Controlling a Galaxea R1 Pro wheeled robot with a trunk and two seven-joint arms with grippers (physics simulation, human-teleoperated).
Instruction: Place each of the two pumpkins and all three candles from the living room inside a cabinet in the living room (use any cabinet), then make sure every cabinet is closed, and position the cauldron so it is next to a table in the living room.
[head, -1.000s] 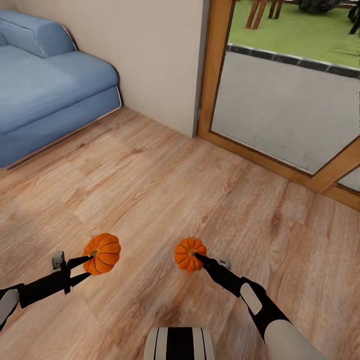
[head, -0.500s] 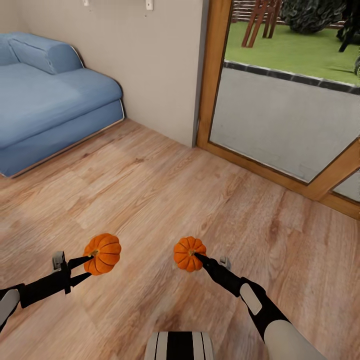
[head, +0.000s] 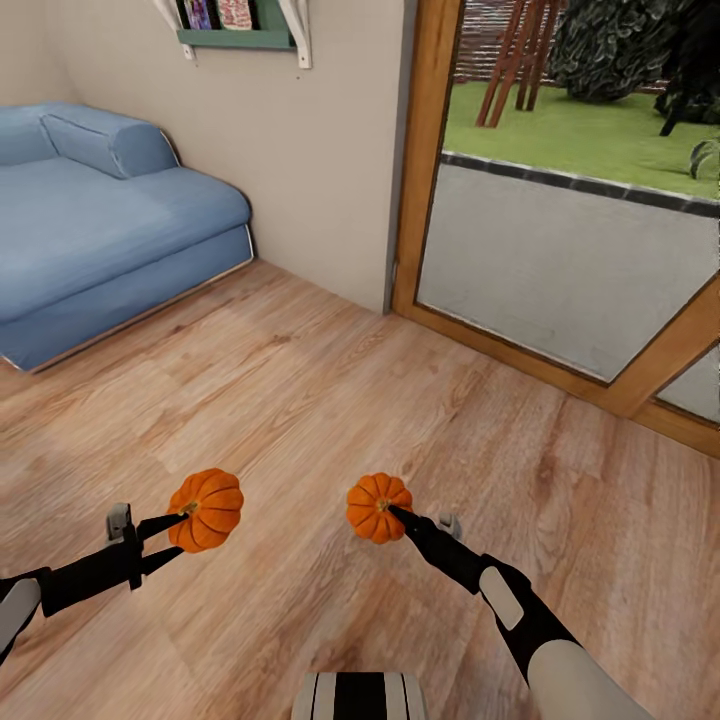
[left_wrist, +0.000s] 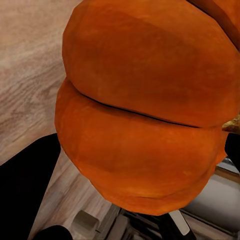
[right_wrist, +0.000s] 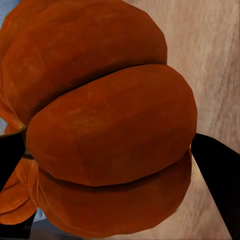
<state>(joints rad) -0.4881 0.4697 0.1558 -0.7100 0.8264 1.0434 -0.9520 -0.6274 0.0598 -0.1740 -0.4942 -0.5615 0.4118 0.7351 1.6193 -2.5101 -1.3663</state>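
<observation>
Two bright-orange ribbed pumpkins are held above the wooden floor in the head view. My left gripper (head: 178, 519) is shut on the left pumpkin (head: 208, 508) at its stem. My right gripper (head: 393, 514) is shut on the right pumpkin (head: 376, 506), also at the stem. Up close, the left pumpkin (left_wrist: 145, 110) fills the left wrist view and the right pumpkin (right_wrist: 100, 125) fills the right wrist view. The candles, the cabinet and the cauldron are out of view.
A blue sofa (head: 90, 220) stands at the left against a beige wall (head: 330, 150). A wall shelf (head: 235, 35) hangs above it. A wood-framed glass door (head: 560, 250) at the right looks onto a patio and lawn. Wooden floor (head: 330, 400) lies open ahead.
The whole head view has tilted upward: the sofa, wall and door sit lower in the picture and the wall shelf has come into sight. Both grippers keep their pumpkins, unmoved relative to the robot.
</observation>
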